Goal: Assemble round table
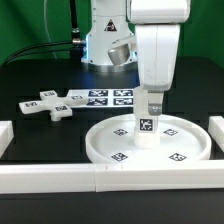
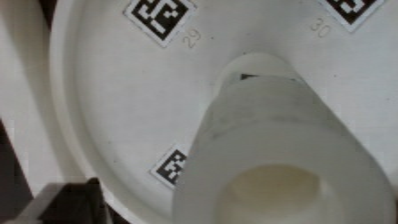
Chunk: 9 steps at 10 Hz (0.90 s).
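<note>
The large round rimmed disc (image 1: 185, 140) lies flat on the black table at the front right of the exterior view. The short thick cylinder leg (image 1: 148, 130) stands upright at its middle, a square tag on its side. My gripper (image 1: 150, 107) hangs straight above the leg, fingertips well below its top end. In the wrist view the leg (image 2: 267, 120) fills the frame between the jaws with its hollow top close to the camera. One dark finger (image 2: 71, 203) stands well clear of its side, so the gripper is open. The cross-shaped foot piece (image 1: 50, 104) lies to the left.
The marker board (image 1: 108, 97) lies behind the disc. White border rails run along the front (image 1: 100, 178), the exterior view's left (image 1: 5, 135) and its right (image 1: 216, 130). The arm's base (image 1: 108, 45) stands at the back.
</note>
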### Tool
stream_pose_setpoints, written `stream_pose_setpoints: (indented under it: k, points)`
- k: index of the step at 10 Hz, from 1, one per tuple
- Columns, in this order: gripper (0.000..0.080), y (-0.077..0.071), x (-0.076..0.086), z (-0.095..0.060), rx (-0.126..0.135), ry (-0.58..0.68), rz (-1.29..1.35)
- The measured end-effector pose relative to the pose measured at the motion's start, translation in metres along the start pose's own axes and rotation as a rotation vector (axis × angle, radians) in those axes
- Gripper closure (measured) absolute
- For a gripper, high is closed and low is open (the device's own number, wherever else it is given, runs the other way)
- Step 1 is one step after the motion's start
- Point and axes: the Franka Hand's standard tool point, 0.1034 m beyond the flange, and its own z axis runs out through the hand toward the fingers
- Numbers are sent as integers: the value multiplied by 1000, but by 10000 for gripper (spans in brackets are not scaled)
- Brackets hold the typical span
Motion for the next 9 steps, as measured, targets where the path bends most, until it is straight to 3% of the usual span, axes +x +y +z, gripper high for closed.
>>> stream_pose_setpoints:
  k: [4,5,6,7,8,9]
  points:
    - [178,-3,-6,3,10,-7,-57]
    - [356,-3,-7,3,10,-7,-56]
    - [356,-3,-7,3,10,-7,-56]
    - [558,-3,-7,3,10,-7,-55]
    - [693,-3,-7,3,10,-7,-55]
    - [778,-3,-7,3,11,-7,-55]
